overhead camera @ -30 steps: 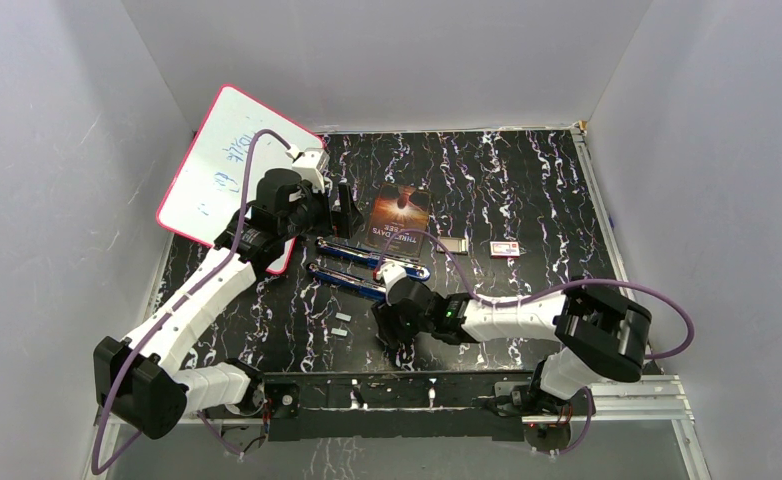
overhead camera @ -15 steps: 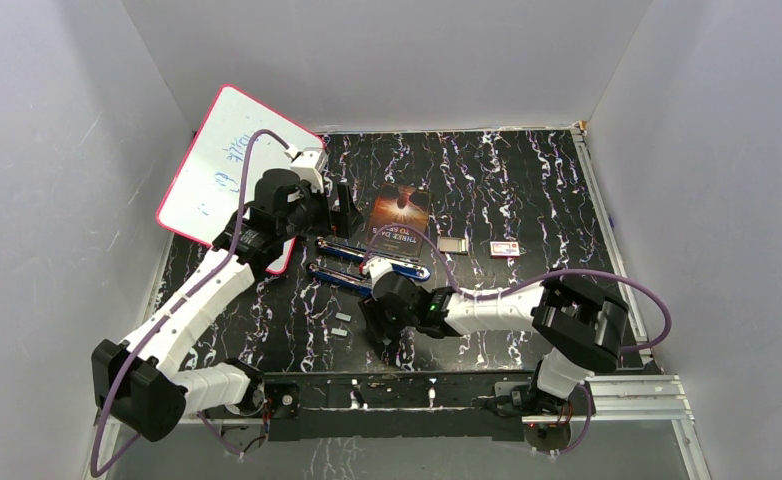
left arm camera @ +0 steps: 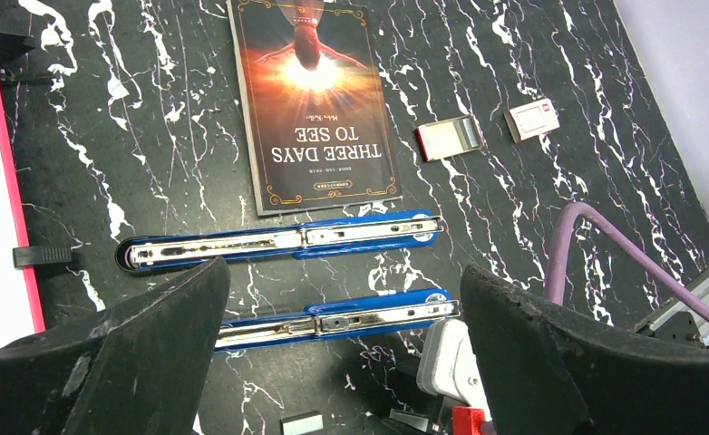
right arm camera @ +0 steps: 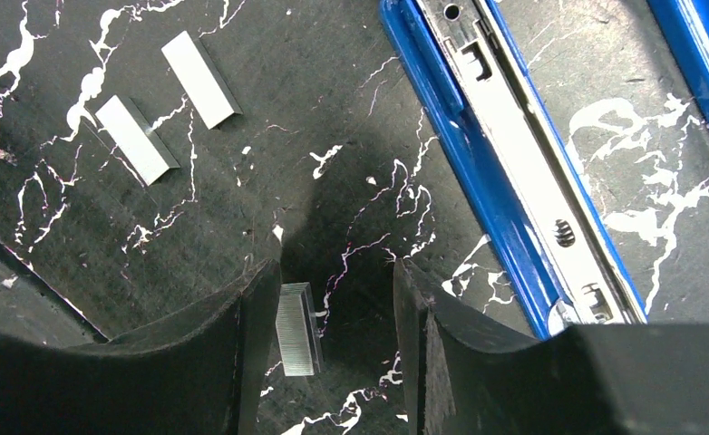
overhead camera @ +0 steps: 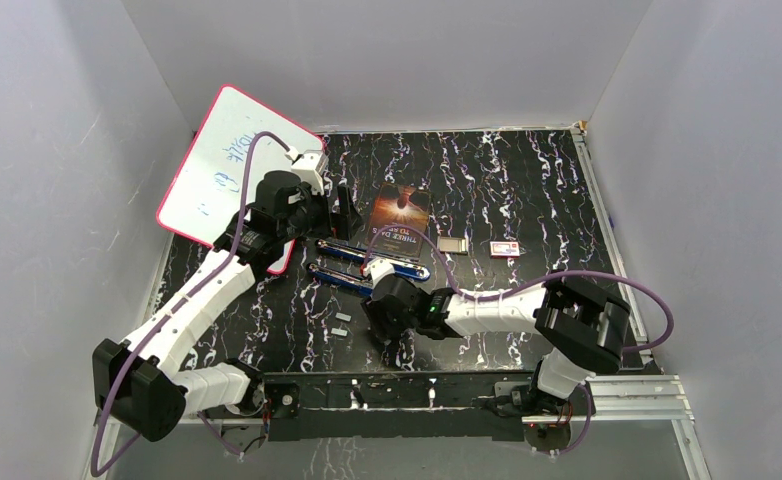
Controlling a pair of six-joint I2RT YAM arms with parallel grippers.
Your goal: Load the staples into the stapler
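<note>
While the left gripper (left arm camera: 342,276) hangs with its fingers spread wide and nothing in them, two opened blue staplers lie below it: the far stapler (left arm camera: 278,243) just beyond its fingertips and the near stapler (left arm camera: 333,319) between them. A book (left arm camera: 310,100) lies beyond both. The right gripper (right arm camera: 335,272) is low over the table (right arm camera: 351,109) with its jaws partly spread, pinching nothing. Two loose staple strips (right arm camera: 133,138) lie ahead of it to the left. A third staple strip (right arm camera: 296,331) sits between its fingers — against one finger (right arm camera: 242,353), clear of the other. The near stapler's open channel runs ahead to the right.
</note>
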